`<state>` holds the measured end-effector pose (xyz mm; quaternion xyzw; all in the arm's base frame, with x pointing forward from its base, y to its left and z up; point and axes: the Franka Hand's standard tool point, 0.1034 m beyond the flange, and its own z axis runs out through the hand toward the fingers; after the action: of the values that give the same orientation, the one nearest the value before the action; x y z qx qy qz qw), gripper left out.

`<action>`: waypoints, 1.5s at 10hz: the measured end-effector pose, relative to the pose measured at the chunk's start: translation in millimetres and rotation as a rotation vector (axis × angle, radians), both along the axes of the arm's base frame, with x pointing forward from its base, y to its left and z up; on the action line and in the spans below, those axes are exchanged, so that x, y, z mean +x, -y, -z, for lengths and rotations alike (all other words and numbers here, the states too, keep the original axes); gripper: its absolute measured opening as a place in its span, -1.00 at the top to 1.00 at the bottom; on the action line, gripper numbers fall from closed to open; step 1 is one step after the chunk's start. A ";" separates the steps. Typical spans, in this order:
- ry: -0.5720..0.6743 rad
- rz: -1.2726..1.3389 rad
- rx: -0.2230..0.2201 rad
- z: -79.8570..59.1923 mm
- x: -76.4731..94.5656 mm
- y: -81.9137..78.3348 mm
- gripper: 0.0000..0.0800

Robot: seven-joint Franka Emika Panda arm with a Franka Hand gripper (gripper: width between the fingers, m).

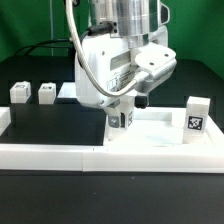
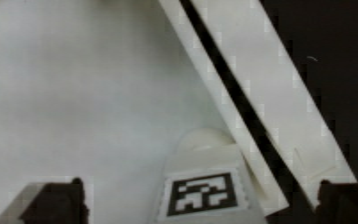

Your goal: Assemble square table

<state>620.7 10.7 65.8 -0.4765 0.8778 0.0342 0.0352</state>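
The white square tabletop (image 1: pixel 160 128) lies on the table right of centre in the exterior view. In the wrist view its flat face (image 2: pixel 69 100) fills most of the frame, with its rim (image 2: pixel 247 70) running diagonally. My gripper (image 1: pixel 124 108) hangs over the tabletop's near left corner. A white tagged leg (image 1: pixel 120 119) stands upright there between my fingers. In the wrist view the leg (image 2: pixel 208 185) sits midway in the gripper (image 2: pixel 197 205), with a clear gap to each finger (image 2: pixel 55 202). The gripper is open. Another tagged leg (image 1: pixel 194 115) stands at the tabletop's right edge.
Two more small white legs (image 1: pixel 20 93) (image 1: pixel 46 94) stand on the black mat at the exterior view's left. The long low white border rail (image 1: pixel 80 157) runs along the front. The arm's white body hides the area behind the tabletop.
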 end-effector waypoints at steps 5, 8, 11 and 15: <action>0.006 -0.054 -0.001 -0.5 0.2 -0.4 -0.62; 0.077 -0.456 0.036 -41.8 -10.2 -9.1 -0.62; 0.104 -0.651 0.026 -43.5 -10.4 -8.5 -0.62; 0.129 -1.162 -0.009 -36.6 -24.2 0.8 -0.62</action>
<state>596.5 9.8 102.4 -0.8810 0.4688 0.0151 0.0621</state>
